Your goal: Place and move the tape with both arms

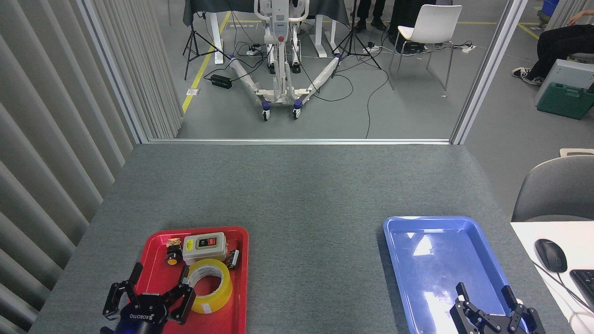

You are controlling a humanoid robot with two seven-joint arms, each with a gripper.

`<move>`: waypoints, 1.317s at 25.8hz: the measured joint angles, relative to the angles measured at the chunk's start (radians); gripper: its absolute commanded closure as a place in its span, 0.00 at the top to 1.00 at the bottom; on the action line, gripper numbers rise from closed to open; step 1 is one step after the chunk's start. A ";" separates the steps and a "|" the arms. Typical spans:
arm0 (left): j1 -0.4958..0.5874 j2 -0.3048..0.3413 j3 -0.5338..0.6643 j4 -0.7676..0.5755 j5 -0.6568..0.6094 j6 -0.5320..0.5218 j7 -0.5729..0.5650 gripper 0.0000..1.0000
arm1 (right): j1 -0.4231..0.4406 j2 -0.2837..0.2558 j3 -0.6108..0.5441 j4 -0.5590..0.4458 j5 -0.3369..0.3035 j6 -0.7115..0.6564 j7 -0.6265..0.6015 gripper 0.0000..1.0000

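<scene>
The yellow tape [209, 285] lies flat in the red tray [241, 260] at the table's near left, its pale core ring facing up. My left gripper [151, 292] hovers over the tray's near part with its black fingers [184, 302] spread open; the right-hand ones sit just left of the roll, and nothing is held. My right gripper [486, 297] is open over the near end of the blue tray [431, 250], empty.
The red tray also holds a grey on/off switch box [204, 248], a small black-and-orange button [172, 256] and small parts. A mouse [550, 255] and keyboard sit on a white desk at right. A grey chair [557, 190] stands beside the table.
</scene>
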 measured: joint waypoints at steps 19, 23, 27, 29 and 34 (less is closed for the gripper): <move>0.002 -0.009 0.005 -0.003 -0.002 0.016 -0.010 1.00 | -0.001 -0.044 0.099 -0.044 0.035 0.157 0.004 0.99; 0.002 -0.011 0.006 -0.004 -0.004 0.014 -0.012 1.00 | -0.003 -0.044 0.102 -0.051 0.035 0.157 0.002 0.99; 0.003 -0.012 0.007 -0.004 -0.006 0.014 -0.013 1.00 | -0.003 -0.040 0.102 -0.061 0.035 0.153 0.021 0.99; 0.003 -0.012 0.008 -0.005 -0.006 0.014 -0.017 1.00 | -0.003 -0.040 0.103 -0.062 0.035 0.149 0.027 0.99; -0.004 -0.016 0.030 -0.014 0.000 0.006 -0.237 1.00 | -0.002 -0.038 0.103 -0.064 0.034 0.145 0.034 1.00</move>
